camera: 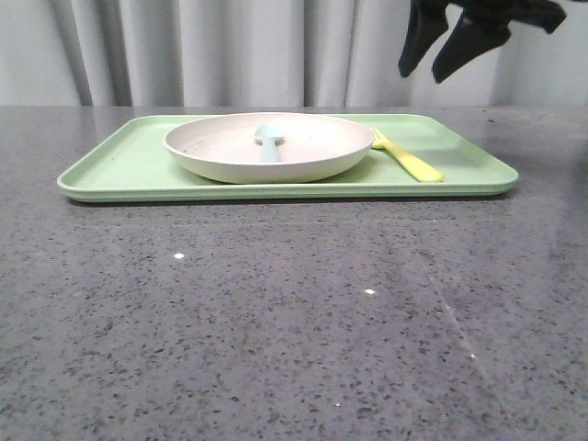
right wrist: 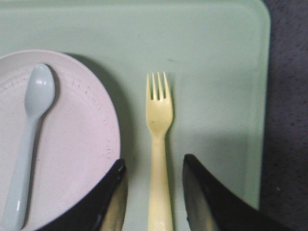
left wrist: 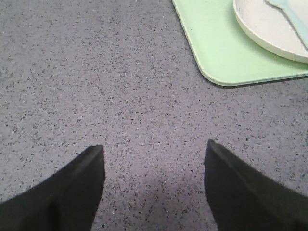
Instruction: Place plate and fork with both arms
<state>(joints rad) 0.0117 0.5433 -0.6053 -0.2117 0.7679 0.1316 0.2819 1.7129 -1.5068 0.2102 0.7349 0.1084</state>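
above the fork (right wrist: 159, 144), right gripper (right wrist: 153, 192) hangs spread.

pale beige-pink plate (camera: 220, 152) upright on green tray (camera: 138, 170), holding blue spoon (camera: 269, 142); yellow fork (camera: 409, 158) flat just beside it, on the tray

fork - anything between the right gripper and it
Nothing visible. The right gripper hangs open above the fork, fingers either side of its handle. The plate lies close beside, on the tray.
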